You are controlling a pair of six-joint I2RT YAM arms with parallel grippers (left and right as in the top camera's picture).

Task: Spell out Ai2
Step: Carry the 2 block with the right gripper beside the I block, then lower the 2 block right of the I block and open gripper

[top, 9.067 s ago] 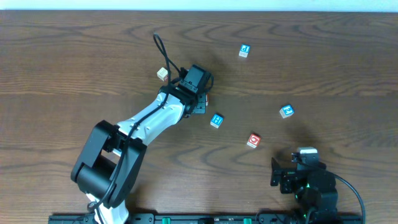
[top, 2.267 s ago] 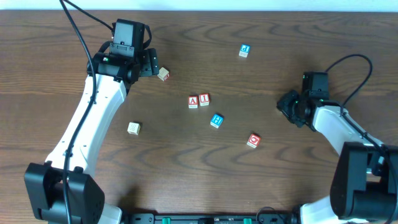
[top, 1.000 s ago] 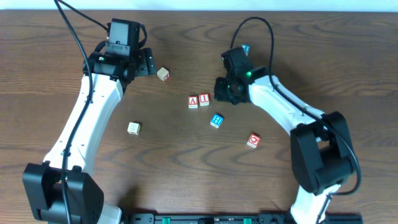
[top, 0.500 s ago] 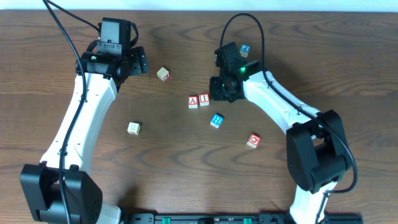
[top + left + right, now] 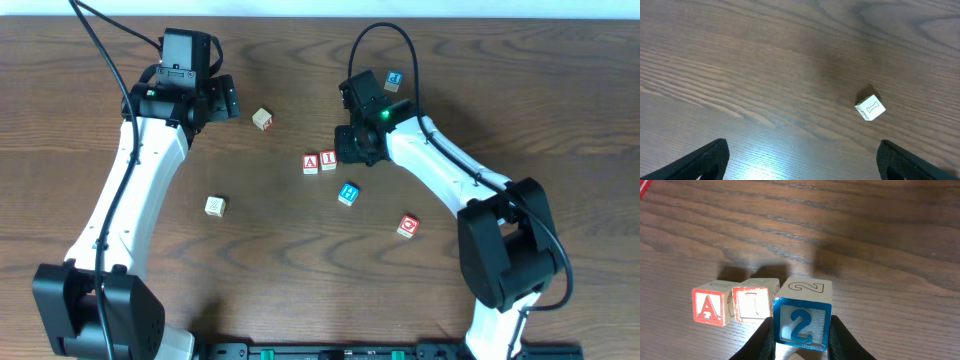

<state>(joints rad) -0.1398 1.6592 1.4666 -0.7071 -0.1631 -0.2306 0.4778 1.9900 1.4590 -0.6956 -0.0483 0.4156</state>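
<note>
A red "A" block (image 5: 707, 306) and a red "I" block (image 5: 754, 303) stand side by side on the wooden table (image 5: 890, 255); the overhead view shows the A block (image 5: 311, 163) and I block (image 5: 328, 159) mid-table. My right gripper (image 5: 802, 336) is shut on a blue "2" block (image 5: 802, 317), which it holds close against the right side of the I block. In the overhead view the right gripper (image 5: 354, 148) hides the 2 block. Far to the left my left gripper (image 5: 802, 162) is open with nothing between its fingers.
A tan block (image 5: 262, 119) lies near the left gripper and shows as a tan block (image 5: 870, 108) in the left wrist view. Another tan block (image 5: 215, 206), a blue block (image 5: 348, 193), a red block (image 5: 407, 226) and a blue block (image 5: 394, 79) are scattered around.
The right arm has carried the 2 block leftward, up to the right side of the I block. The left arm moved well left and up, and its gripper opened.
</note>
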